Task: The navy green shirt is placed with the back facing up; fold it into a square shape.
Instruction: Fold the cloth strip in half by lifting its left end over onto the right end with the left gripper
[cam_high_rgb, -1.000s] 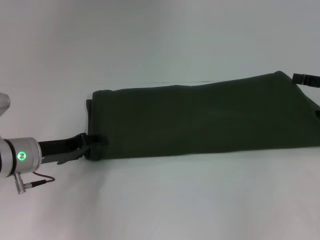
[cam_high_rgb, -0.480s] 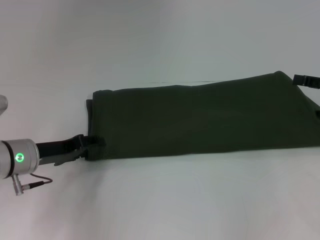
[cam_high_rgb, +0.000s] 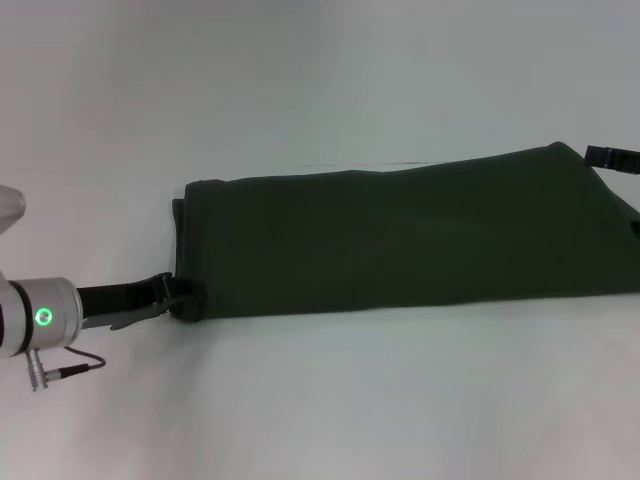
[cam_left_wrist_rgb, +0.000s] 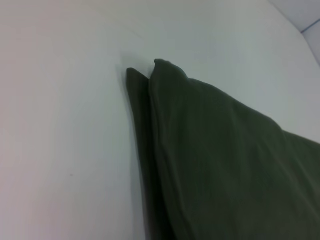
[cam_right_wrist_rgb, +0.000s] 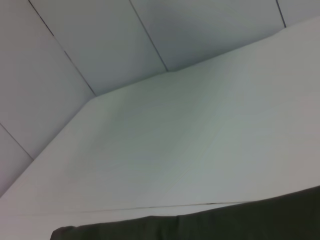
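The navy green shirt lies as a long folded band across the white table, plain side up, running off the head view's right edge. My left gripper sits low at the band's near left corner, fingers apart, touching the edge of the cloth and holding nothing. The left wrist view shows the layered far left corner of the shirt close up. A black part of my right gripper shows at the band's far right corner, mostly out of view. Along one edge of the right wrist view runs a strip of the shirt.
The white table spreads wide before and behind the shirt. A thin cable hangs from my left wrist. Pale wall panels rise behind the table's far edge.
My left gripper has stayed in place at the shirt's near corner. The shirt and the right gripper have not moved.
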